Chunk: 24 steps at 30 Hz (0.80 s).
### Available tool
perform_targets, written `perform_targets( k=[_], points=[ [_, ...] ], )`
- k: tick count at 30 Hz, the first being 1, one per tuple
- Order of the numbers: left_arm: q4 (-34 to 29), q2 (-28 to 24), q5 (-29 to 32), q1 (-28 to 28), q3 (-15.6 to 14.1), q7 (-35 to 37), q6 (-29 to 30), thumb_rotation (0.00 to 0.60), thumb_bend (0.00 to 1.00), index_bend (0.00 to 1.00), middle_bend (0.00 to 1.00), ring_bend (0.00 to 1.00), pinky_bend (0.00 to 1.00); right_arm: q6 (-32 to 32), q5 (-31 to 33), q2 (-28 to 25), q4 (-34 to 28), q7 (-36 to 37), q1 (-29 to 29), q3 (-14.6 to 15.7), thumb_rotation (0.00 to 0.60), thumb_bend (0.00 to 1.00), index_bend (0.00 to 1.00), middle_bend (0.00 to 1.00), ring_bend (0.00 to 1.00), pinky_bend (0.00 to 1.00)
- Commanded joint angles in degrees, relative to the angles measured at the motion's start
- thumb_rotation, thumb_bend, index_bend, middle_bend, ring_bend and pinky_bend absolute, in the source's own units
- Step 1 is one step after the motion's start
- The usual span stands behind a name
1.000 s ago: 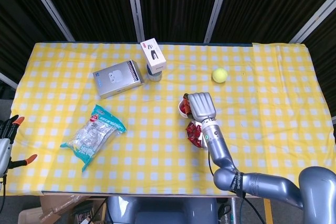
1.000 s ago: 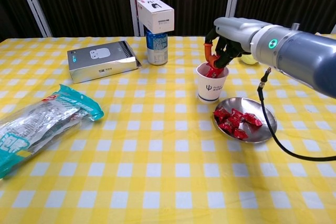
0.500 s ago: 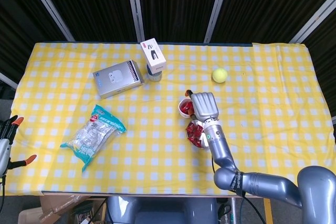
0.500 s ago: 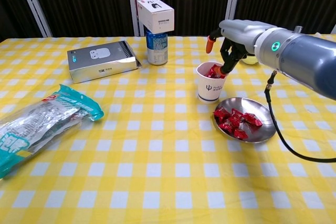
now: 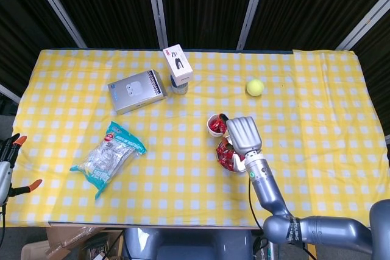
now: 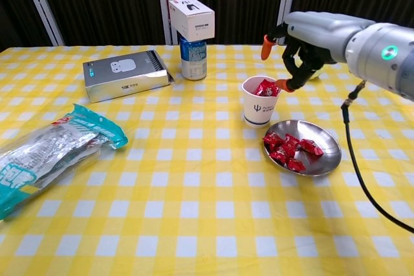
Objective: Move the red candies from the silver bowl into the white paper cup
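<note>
Red candies (image 6: 291,147) lie heaped in the silver bowl (image 6: 326,154), and a few already show in the white paper cup (image 6: 258,105) just beside it. The right robot hand (image 6: 299,50) hangs above and to the right of the cup, fingers loosely spread and holding nothing. A drop looks finished; the next move calls for lowering onto the bowl's heap. In the head view the hand hides much of the bowl. The left robot hand (image 5: 7,153) is cut off at the surface's edge, apparently empty.
</note>
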<state>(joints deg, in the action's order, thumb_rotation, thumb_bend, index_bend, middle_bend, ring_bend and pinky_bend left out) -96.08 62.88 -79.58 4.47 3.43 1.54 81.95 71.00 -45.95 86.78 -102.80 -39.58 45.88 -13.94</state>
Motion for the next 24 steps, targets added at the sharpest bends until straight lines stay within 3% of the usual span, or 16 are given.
perform_targets(
  k=[1,5,9,21,24],
  points=[
    [0.1,0.1,-0.2,0.0,0.0,-0.1,0.2,0.6,0.05,0.0,0.0,0.0,0.0,1.4,-2.0,-1.4,-1.8,-0.1,-2.3,3.2,0.6,0.39,0.35,0.73,0.86,0.89],
    [0.1,0.3,-0.6,-0.1,-0.1,-0.4,0.6,0.6,0.05,0.0,0.0,0.0,0.0,1.6,-3.2,-1.1,-1.3,0.8,-4.4,6.4,0.6,0.39,0.36,0.73,0.86,0.89],
    [0.2,0.5,-0.9,-0.2,-0.1,-0.8,1.0,0.6,0.05,0.0,0.0,0.0,0.0,1.6,-3.3,0.2,0.3,1.6,-5.5,7.5,0.6,0.39,0.36,0.73,0.86,0.89],
    [0.5,0.7,-0.7,-0.2,0.0,-0.9,1.0,0.6,0.05,0.0,0.0,0.0,0.0,-0.8,-0.1,4.1,6.8,2.6,-6.1,6.5,0.6,0.38,0.43,0.73,0.86,0.89],
    [0.5,0.6,-0.6,-0.2,0.0,-0.9,0.9,0.6,0.05,0.0,0.0,0.0,0.0,-2.1,1.1,5.2,8.8,2.8,-5.9,6.2,0.6,0.32,0.43,0.73,0.86,0.89]
  ],
)
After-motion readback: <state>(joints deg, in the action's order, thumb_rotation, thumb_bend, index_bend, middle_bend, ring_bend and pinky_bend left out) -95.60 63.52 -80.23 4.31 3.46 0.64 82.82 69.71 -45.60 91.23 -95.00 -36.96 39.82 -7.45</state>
